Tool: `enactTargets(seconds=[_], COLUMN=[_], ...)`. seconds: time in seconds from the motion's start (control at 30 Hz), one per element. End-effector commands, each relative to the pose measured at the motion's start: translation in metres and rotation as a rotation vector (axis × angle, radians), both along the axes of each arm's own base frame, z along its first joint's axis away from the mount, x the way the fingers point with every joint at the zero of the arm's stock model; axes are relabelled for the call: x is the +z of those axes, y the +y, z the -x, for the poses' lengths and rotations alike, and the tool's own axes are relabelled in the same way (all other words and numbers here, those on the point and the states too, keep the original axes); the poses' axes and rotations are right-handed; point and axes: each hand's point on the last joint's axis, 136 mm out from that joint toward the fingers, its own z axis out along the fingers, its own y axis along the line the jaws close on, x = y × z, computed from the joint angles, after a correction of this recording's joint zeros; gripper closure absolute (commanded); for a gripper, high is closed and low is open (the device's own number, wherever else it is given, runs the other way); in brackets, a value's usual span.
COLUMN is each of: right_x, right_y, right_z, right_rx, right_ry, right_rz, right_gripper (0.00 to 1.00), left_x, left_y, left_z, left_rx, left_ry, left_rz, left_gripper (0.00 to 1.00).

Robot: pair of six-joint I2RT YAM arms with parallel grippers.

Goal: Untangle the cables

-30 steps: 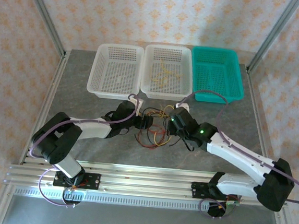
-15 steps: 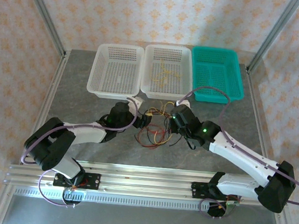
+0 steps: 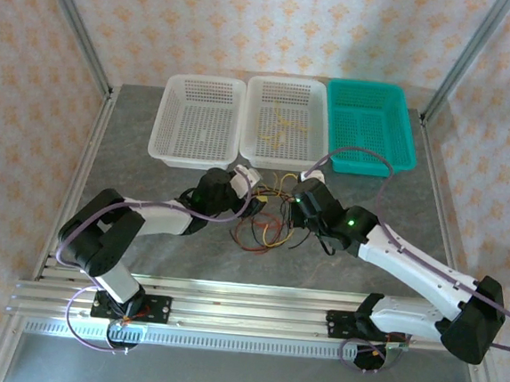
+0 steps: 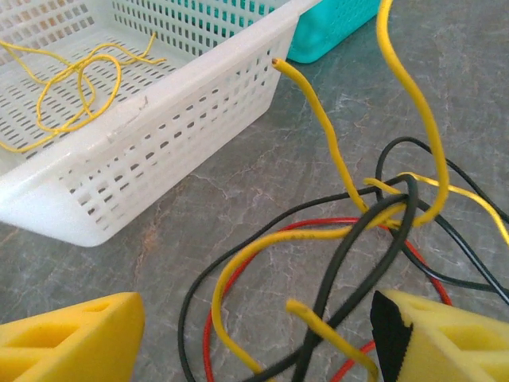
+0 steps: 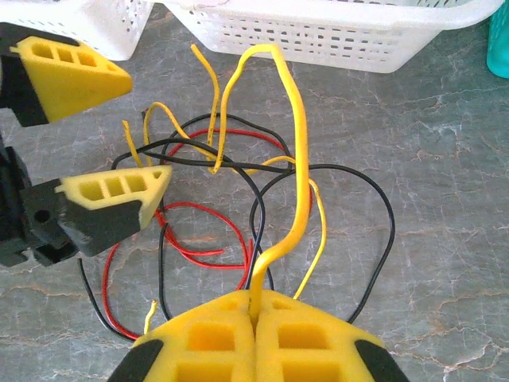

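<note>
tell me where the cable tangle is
In the top view the cable tangle lies between the left gripper and right gripper, near the middle white basket.

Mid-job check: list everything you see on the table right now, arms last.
Left white basket: one, white, far edge, left.
Middle white basket: one, white, far edge, centre.
Teal basket: one, teal, far edge, right.
Loose yellow cable: one, yellow, inside the middle white basket.
Cable tangle: one, red, yellow and black strands, table centre, in front of the baskets.
Table: one, grey marbled.
Left gripper: one, yellow fingers, open, tangle strands between them.
Right gripper: one, yellow fingers, shut on a yellow strand of the tangle.
</note>
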Motion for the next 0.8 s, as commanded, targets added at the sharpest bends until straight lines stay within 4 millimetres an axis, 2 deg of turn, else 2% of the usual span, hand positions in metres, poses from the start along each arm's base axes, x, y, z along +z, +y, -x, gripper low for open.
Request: enactTargets(seconds=[0.0,0.2,0.37,0.77], right_x=[0.019,0.018,0.027,0.026], right_y=[-0.005,-0.003,-0.002,-0.003], right_z=[-0.003,-0.002,-0.002,-0.002], right_rx=[-0.01,0.006,0.01,0.008], right_ry=[-0.043,-0.042,-0.062,-0.061], right_rz=[-0.009,-0.013,-0.032,-0.032], right_gripper=[1.0,1.0,1.0,1.0], left_x=[0.001,-0.008,-0.016,-0.012], left_y=[-0.005,-0.01,-0.015,-0.022], left_z=[-0.011,-0.022,-0.025,-0.023], left_rx=[-0.018,-0.015,-0.017,-0.029], left_ry=[-0.042,-0.047,-0.051,-0.05], left_rz=[-0.071,-0.14,-0.186,-0.16], left_gripper=[0.23,0.26,0.3,0.6])
